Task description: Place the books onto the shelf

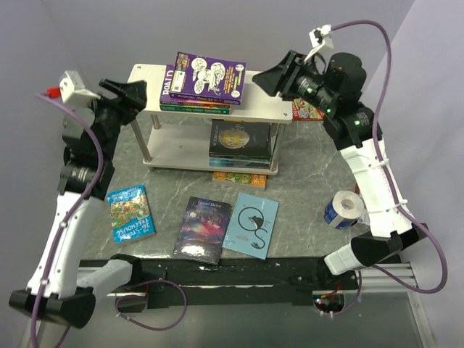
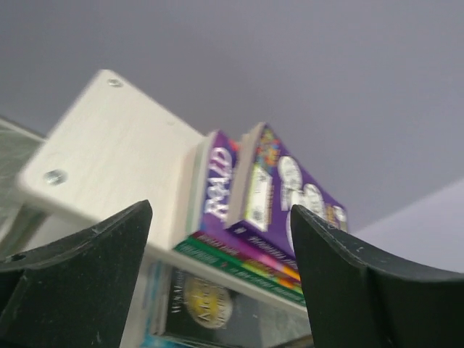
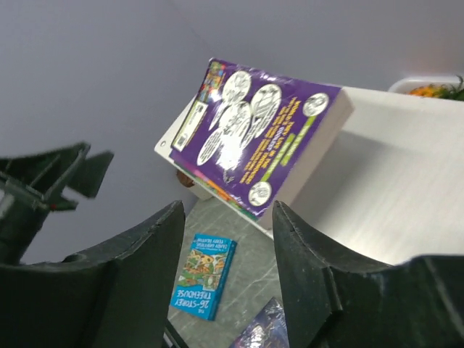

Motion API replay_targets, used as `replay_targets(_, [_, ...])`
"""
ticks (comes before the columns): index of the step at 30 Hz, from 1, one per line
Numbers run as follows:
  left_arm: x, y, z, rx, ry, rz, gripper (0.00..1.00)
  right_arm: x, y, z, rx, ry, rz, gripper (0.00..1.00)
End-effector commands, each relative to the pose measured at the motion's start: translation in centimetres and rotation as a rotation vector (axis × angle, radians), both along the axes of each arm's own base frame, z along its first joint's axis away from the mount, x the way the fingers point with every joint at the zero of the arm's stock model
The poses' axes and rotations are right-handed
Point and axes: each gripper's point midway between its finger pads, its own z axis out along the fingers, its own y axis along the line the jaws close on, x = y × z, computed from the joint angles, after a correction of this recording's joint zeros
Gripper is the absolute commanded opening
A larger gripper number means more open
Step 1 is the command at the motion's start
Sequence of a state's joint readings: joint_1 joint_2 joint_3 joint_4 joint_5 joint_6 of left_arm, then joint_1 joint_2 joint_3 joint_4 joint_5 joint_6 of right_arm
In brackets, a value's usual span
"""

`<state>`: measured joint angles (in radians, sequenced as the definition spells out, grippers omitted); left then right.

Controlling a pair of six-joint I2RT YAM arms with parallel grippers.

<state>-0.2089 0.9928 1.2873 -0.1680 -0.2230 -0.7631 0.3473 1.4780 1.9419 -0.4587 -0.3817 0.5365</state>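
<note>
While the left gripper and right gripper gape empty, the purple book tops a pile on the shelf.
A blue book, a dark book and a pale book lie flat on the table.

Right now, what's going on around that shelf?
Both arms hover at the shelf, left tool and right tool open and empty, either side of the purple book lying askew atop the top-board stack. More books sit on the lower board. The blue book, starry book and swirl book lie on the table, unshelved.
</note>
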Motion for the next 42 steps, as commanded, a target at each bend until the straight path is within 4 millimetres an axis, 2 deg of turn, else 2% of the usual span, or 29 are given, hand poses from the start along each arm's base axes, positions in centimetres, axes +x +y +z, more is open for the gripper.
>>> replay_targets(1, [1.1,-4.1,3.1,0.008,-0.089,-0.282,0.84,1.3,1.0,-2.5,-0.038,0.006,-0.033,0.70])
replay_targets(4, [2.0,-5.5,2.2,-0.001,-0.071,-0.386,0.88,1.2,1.7,-2.8,-0.024,0.012,-0.012,0.76])
replay_targets(7, [2.8,-6.3,1.8,0.000,-0.064,-0.436,0.90,1.6,2.4,-3.3,-0.036,0.027,-0.012,0.75])
replay_targets(11, [3.2,-6.9,2.6,-0.007,-0.104,-0.485,0.85,1.9,2.9,-3.4,-0.035,0.026,-0.012,0.73])
replay_targets(20, [3.9,-6.8,3.9,-0.007,-0.135,-0.479,0.78,3.1,3.6,-4.1,-0.043,0.043,-0.024,0.70])
replay_targets(23, [4.1,-6.9,3.8,-0.012,-0.137,-0.486,0.76,3.4,3.6,-4.3,-0.050,0.049,-0.027,0.70])
replay_targets(27, [5.0,-7.3,2.6,-0.016,-0.102,-0.503,0.74,4.1,4.0,-4.9,-0.059,0.067,-0.023,0.69])
replay_targets(33, [5.3,-7.7,1.7,-0.031,-0.097,-0.527,0.73,4.6,4.5,-5.4,-0.059,0.080,-0.010,0.65])
replay_targets(38, [5.3,-8.0,1.8,-0.036,-0.108,-0.546,0.71,4.6,4.6,-5.1,-0.052,0.061,-0.007,0.60])
replay_targets(42, [5.5,-8.2,1.7,-0.034,-0.104,-0.560,0.69,4.6,4.7,-4.9,-0.051,0.052,-0.007,0.50])
